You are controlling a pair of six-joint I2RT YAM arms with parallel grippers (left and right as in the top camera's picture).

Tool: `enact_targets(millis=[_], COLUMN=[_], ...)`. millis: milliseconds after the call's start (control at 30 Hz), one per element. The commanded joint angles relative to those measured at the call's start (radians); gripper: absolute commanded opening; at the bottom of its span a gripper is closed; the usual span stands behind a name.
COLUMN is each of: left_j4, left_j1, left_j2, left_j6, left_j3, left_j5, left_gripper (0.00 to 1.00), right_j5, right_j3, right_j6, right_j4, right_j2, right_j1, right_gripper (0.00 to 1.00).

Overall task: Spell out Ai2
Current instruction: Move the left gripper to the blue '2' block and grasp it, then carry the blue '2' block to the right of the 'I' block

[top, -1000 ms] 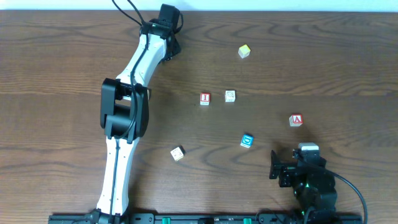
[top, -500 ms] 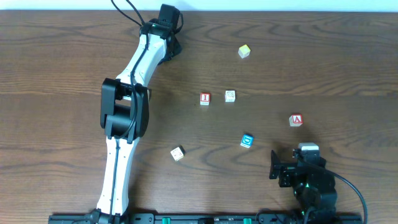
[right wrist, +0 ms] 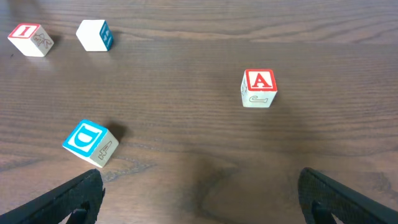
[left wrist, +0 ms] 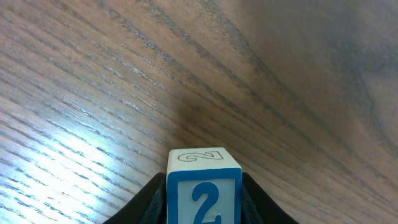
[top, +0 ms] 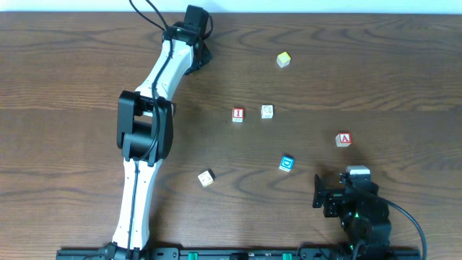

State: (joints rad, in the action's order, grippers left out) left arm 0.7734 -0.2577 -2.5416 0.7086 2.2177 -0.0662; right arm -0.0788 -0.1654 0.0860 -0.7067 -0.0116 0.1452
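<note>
My left gripper (top: 196, 20) is at the far back of the table, shut on a white block with a blue 2 (left wrist: 204, 186). The red A block (top: 344, 139) lies at the right, also in the right wrist view (right wrist: 259, 88). The red I block (top: 238, 114) lies mid-table, seen at far left in the right wrist view (right wrist: 30, 39). My right gripper (right wrist: 199, 199) is open and empty near the front right, just short of the A block.
A blue D block (top: 287, 163) lies left of my right gripper. A white block (top: 267, 111) sits beside the I block. A yellow-green block (top: 283, 59) lies at the back, another block (top: 206, 178) front centre.
</note>
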Motion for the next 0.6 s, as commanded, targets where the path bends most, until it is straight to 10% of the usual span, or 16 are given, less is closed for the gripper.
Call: enact_targets(millis=[0, 567], left_j4=[0.008, 0.081], left_j1=[0.003, -0.019], left_j2=[-0.061, -0.019], left_j6=[0.006, -0.124], left_j3=[0.009, 0.156], left_j5=[0.037, -0.028], left_gripper=[0.33, 0.05], right_j5=[0.004, 0.004], right_j3=[0.005, 0.005], right_j6=[-0.013, -0.013], right_j4=[-0.003, -0.003], right_j2=[0.006, 0.006], right_j1=[-0.008, -0.008], right_gripper=[0.99, 0.99])
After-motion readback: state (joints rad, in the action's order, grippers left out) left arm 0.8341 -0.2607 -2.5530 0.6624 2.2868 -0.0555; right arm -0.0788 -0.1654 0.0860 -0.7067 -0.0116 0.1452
